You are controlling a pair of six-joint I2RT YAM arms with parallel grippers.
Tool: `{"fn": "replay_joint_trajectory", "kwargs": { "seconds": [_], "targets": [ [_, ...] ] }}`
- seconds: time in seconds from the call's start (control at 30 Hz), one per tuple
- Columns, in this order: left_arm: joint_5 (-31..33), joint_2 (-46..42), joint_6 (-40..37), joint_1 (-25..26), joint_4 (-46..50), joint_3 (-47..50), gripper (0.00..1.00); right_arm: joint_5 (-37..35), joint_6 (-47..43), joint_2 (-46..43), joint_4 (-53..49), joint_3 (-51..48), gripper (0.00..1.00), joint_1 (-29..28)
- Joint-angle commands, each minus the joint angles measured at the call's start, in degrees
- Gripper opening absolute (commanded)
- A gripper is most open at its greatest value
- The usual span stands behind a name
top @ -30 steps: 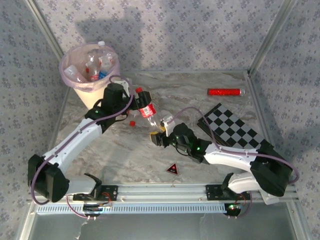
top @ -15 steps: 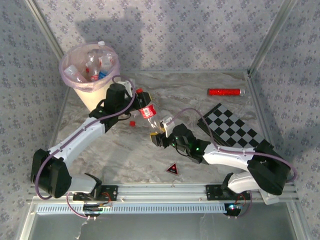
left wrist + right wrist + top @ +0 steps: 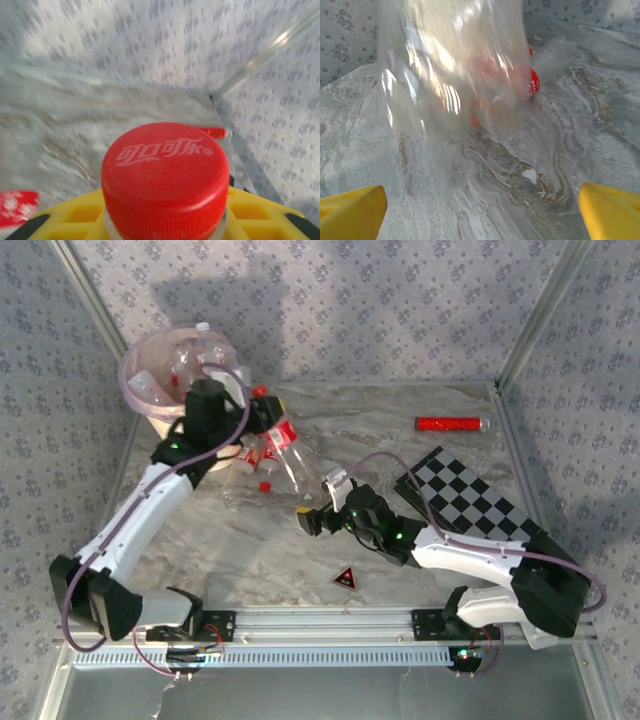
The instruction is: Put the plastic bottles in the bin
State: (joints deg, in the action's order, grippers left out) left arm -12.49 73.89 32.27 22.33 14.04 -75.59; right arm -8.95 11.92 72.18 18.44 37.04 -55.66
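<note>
A desk [image 3: 370, 415] with a grey marbled top stands inside pale walls [image 3: 380, 300] papered in a small blue-grey floral print. Slim metal posts [image 3: 538, 315] run up the corners. A ribbed aluminium rail [image 3: 330, 625] edges the near side. Soft shadows [image 3: 235, 295] fall on the back wall.

Red-cap bottle [image 3: 282, 445] tilted nr bin [image 3: 126, 380]

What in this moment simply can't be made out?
- Left wrist: red cap hides the body of the held bottle.
- Right wrist: motion blur smears a clear bottle; label unreadable.
- Top external: left arm covers part of the bin; bottle count inside unclear.
</note>
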Motion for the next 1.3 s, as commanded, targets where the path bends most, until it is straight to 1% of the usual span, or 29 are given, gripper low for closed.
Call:
{"fn": "replay_joint_trajectory", "kwargs": {
  "seconds": [0.0, 0.07, 0.13, 0.2, 0.27, 0.37, 0.47, 0.53, 0.6, 0.73, 0.8, 0.9, 1.0, 1.13, 1.27],
  "targets": [
    [1.7, -5.0, -5.6, -5.8, 4.4, -7.6, 0.19, -4.2, -1.2, -2.7, -4.9, 0.3, 1.00, -0.2],
    [2.8, -6.6, -6.9, -11.3, 5.5, -11.1, 0.12, -5.1, -0.1, -3.8, -6.1, -0.5, 1.00, 0.1],
    [3.9, -7.7, -7.5, -16.3, 5.7, -14.1, 0.00, -5.8, 0.7, -4.3, -6.9, -1.1, 1.00, 0.3],
    [5.6, -7.6, -8.0, -21.1, 6.8, -17.6, 0.00, -6.2, 1.2, -4.6, -7.4, -1.6, 1.00, 0.5],
    [4.3, -6.0, -7.4, -26.3, 8.6, -22.1, 0.00, -6.3, 1.4, -4.7, -8.0, -1.8, 1.00, 0.6],
    [4.2, -2.2, -8.5, -30.3, 10.3, -27.3, 0.00, -6.3, 1.5, -4.4, -8.5, -1.6, 1.00, 0.7],
    [6.9, 3.7, -12.2, -31.2, 12.8, -32.6, 0.00, -6.4, 1.4, -4.2, -10.1, -0.8, 1.00, 0.7],
    [7.3, 7.9, -14.8, -31.3, 14.1, -35.8, 0.00, -6.6, 1.3, -4.4, -11.9, -0.1, 1.00, 0.5],
    [7.2, 10.8, -16.7, -31.4, 13.1, -37.7, 0.00, -7.5, 1.8, -4.4, -12.8, -0.1, 1.00, 0.5],
    [6.2, 15.0, -18.8, -31.4, 9.6, -38.0, 0.00, -8.4, 2.7, -4.4, -14.1, -0.7, 1.00, 0.2],
    [5.5, 17.3, -20.3, -31.4, 9.7, -39.2, 0.00, -8.7, 3.0, -4.4, -14.6, -0.9, 1.00, -0.1],
    [4.4, 20.7, -23.5, -31.1, 11.7, -41.2, 0.00, -9.4, 2.9, -4.4, -15.4, -0.9, 1.00, -0.4],
    [2.1, 22.6, -26.7, -30.7, 13.2, -41.3, 0.00, -10.2, 2.8, -4.3, -16.3, -0.8, 1.00, -0.4],
    [0.2, 25.6, -32.2, -29.0, 19.6, -43.6, 0.00, -10.0, 3.3, -3.8, -16.7, -0.5, 1.00, 0.1],
    [-2.9, 28.7, -34.8, -27.3, 24.4, -44.3, 0.00, -9.2, 3.5, -2.6, -17.2, 0.3, 1.00, 0.3]
  ]
}}
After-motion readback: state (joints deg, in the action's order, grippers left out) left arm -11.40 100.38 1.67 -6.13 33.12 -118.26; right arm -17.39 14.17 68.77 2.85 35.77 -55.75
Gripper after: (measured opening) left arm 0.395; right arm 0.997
